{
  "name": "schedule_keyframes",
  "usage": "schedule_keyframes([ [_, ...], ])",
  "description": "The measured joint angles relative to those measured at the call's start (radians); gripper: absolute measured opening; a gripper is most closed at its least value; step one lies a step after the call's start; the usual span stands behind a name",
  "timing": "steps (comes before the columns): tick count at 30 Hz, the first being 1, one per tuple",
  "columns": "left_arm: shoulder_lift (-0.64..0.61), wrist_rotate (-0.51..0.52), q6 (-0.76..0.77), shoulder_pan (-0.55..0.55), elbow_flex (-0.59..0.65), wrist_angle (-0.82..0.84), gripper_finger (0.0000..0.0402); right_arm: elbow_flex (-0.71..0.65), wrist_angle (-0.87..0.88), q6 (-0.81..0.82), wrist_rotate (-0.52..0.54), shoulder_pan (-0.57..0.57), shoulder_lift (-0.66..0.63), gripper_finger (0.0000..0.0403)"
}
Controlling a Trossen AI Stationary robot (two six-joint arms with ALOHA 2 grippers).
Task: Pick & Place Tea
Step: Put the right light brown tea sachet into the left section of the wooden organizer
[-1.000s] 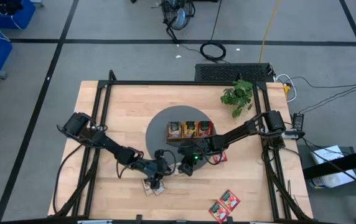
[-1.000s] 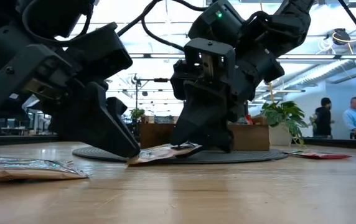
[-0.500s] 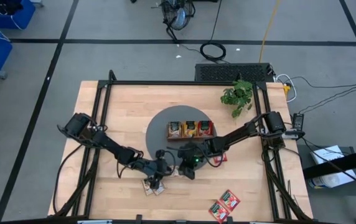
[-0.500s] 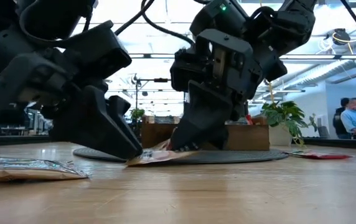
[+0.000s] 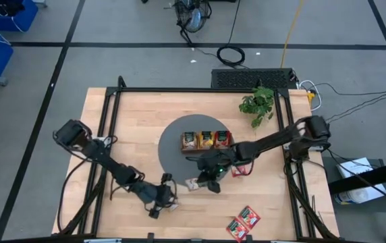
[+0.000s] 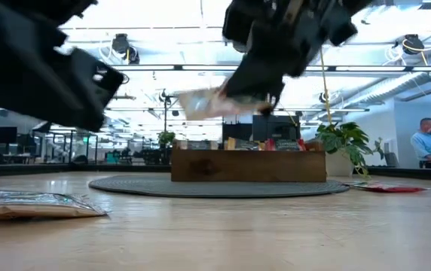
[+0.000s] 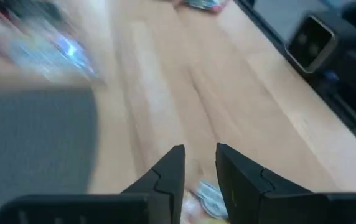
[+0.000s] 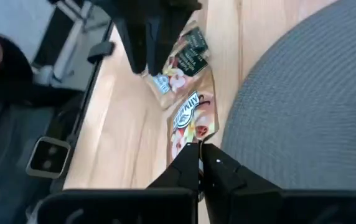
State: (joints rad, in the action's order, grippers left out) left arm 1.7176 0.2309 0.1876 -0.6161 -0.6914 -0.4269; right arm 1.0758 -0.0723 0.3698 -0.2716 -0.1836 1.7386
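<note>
A: From above, what has the right gripper (image 5: 194, 183) got?

B: It hangs just off the front edge of the round grey mat (image 5: 173, 152), fingers pressed together on a beige sachet (image 5: 192, 183). The left gripper (image 5: 168, 200) sits near the table's front edge over more beige sachets (image 5: 172, 203); its fingers are too small here to judge.

A: Other tea?

B: Three packs stand in the wooden tray (image 5: 207, 141) on the mat, two red sachets (image 5: 243, 223) lie at the front right, and one red sachet (image 5: 239, 170) is partly hidden under the right arm.

A: From table height?

B: The sachet (image 6: 203, 103) is up in the air, pinched by the right gripper (image 6: 239, 96) above the tray (image 6: 248, 165), blurred. Another sachet (image 6: 38, 205) lies flat at the left. The left arm's dark bulk is cut off.

A: Left wrist?

B: Its fingers (image 7: 172, 171) stand a narrow gap apart, empty, over a sachet (image 7: 206, 196) on the wood. Everything is smeared.

A: Right wrist?

B: The fingertips (image 8: 191, 157) are closed on the sachet's (image 8: 192, 124) edge. Its print is not legible; two more sachets (image 8: 181, 62) lie beyond.
</note>
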Motion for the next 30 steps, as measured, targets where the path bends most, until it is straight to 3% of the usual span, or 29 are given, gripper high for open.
schedule_keyframes([
  [3, 0.0, 0.01, 0.004, -0.038, 0.002, 0.031, 0.0097, 0.115, 0.282, -0.069, 0.034, 0.04, -0.058, 0.0001],
  [7, 0.0, 0.014, 0.031, -0.062, 0.001, 0.062, 0.0097, 0.353, 0.672, -0.263, 0.157, 0.097, -0.052, 0.0],
  [10, 0.0, 0.032, 0.043, -0.077, 0.001, 0.058, 0.0097, 0.498, 0.827, -0.403, 0.195, 0.149, -0.011, 0.0],
  [16, -0.001, 0.043, 0.043, -0.081, 0.001, 0.064, 0.0097, 0.724, 1.019, -0.551, 0.223, 0.255, 0.116, 0.0],
  [23, -0.002, 0.043, 0.039, -0.083, 0.0, 0.087, 0.0097, 1.058, 1.281, -0.684, 0.276, 0.284, 0.386, 0.0],
  [27, -0.002, 0.043, 0.039, -0.083, 0.0, 0.102, 0.0097, 1.121, 1.293, -0.869, 0.282, 0.268, 0.454, 0.0],
  [30, -0.002, 0.043, 0.04, -0.085, 0.0, 0.112, 0.0097, 1.121, 1.286, -0.974, 0.399, 0.238, 0.476, 0.0],
])
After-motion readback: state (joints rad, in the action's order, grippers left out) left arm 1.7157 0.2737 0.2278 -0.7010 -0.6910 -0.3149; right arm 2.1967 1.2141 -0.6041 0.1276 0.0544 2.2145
